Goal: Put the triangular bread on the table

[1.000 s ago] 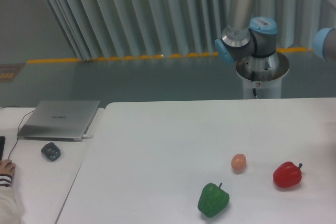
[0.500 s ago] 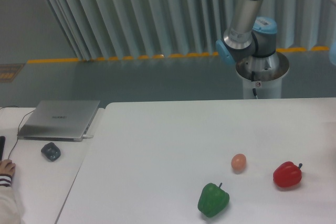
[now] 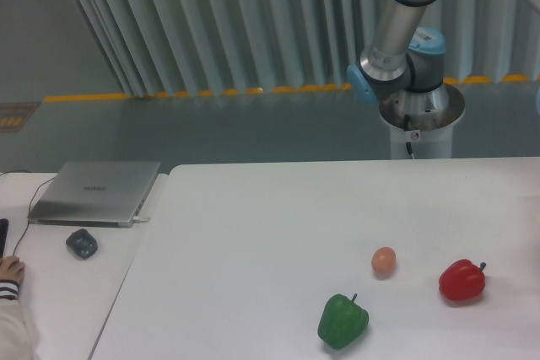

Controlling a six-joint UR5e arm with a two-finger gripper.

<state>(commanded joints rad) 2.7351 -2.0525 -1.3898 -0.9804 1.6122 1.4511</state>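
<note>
Camera view from the fixed position shows the white counter [image 3: 253,233] filling the lower right of the scene. 3 items are set near its front right part: a green pepper [image 3: 342,321] close to the front edge, a small orange-tan egg [image 3: 383,260] just behind and to the right of it, and a red pepper [image 3: 461,282] further right, near the right edge. All 3 are apart from one another.

The triangular bread cannot be found anywhere in view. The tool is also out of frame, so whether its fingers are apart or together cannot be told. Only the arm's base and lower links [image 3: 405,56] are seen, mounted on a pedestal behind the counter's back edge, with the upper link leaving the picture at the top right.

A smaller desk [image 3: 59,292] is placed against the counter's left edge; a closed grey laptop [image 3: 97,191] and a small dark object [image 3: 82,244] lie on it. A person's hand [image 3: 10,271] rests at the far left.
</note>
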